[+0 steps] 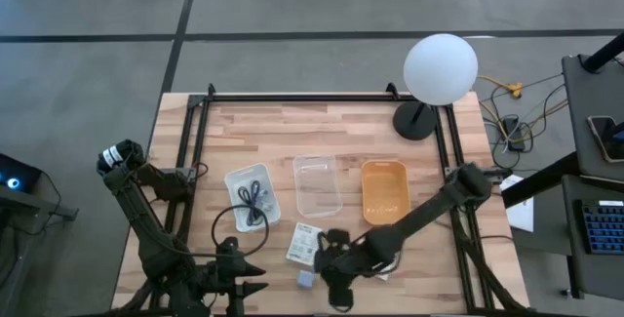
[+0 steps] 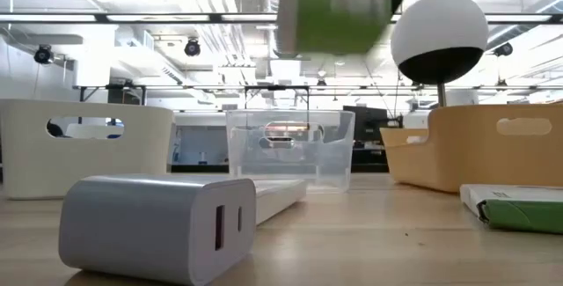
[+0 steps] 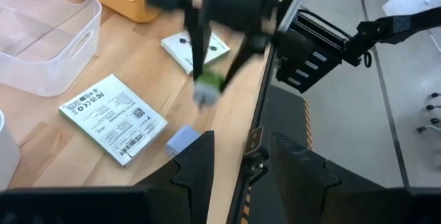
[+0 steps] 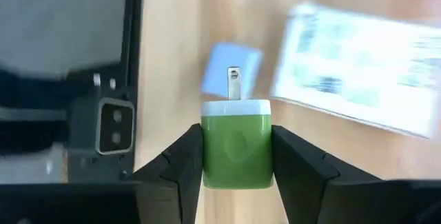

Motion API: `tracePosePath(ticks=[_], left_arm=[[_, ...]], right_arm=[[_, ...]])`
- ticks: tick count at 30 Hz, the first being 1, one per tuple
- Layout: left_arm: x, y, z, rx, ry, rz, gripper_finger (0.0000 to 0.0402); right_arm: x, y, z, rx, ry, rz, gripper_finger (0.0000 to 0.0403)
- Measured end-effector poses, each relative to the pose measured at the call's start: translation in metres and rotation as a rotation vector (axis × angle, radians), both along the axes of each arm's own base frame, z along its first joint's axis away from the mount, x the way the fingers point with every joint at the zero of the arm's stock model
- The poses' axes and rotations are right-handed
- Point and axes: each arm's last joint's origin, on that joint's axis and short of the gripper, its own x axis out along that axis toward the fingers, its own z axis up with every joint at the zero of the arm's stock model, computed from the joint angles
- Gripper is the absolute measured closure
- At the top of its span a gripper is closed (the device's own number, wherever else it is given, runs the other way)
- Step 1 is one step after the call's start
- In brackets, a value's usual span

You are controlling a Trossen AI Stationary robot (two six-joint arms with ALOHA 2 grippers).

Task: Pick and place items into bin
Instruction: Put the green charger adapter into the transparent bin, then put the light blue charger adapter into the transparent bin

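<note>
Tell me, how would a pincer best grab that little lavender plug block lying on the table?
Probably from straight above, closing on the lavender block's two long flat sides. It lies flat on the wooden table, rounded corners, with the white packet close beside it, so dropping down clear of that looks safest. The right pincer already holds the green plug this way.

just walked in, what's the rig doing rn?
Sorting items into bins. The right gripper has its jaws shut on a green charger cube, lifted above the table's front edge. Below it lie a lavender charger cube and a white printed packet. The white bin already holds a coiled black cable; the clear bin and orange bin look empty. The left gripper waits at the front edge, jaws open.
</note>
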Motion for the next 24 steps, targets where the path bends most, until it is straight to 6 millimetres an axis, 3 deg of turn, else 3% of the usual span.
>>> tracePosePath(ticks=[5, 8, 12, 17, 20, 24], left_arm=[[0.000, 0.000, 0.001, 0.005, -0.015, 0.016, 0.0279], [0.001, 0.001, 0.000, 0.009, -0.020, 0.022, 0.0279], [0.001, 0.001, 0.001, 0.017, -0.028, 0.033, 0.0279], [0.001, 0.001, 0.001, 0.013, -0.031, 0.035, 0.0279], [0.001, 0.001, 0.001, 0.010, -0.031, 0.037, 0.0279], [0.001, 0.001, 0.001, 0.008, -0.031, 0.037, 0.0279]], right_arm=[[-0.023, -0.031, 0.065, -0.094, -0.171, -0.265, 0.0261], [-0.024, -0.064, 0.085, -0.163, -0.215, -0.392, 0.0263], [-0.003, -0.115, 0.080, -0.181, -0.164, -0.474, 0.0264], [0.023, -0.167, 0.048, -0.196, -0.028, -0.521, 0.0249], [0.026, -0.177, 0.034, -0.225, 0.049, -0.522, 0.0222], [0.024, -0.170, 0.024, -0.251, 0.103, -0.488, 0.0176]])
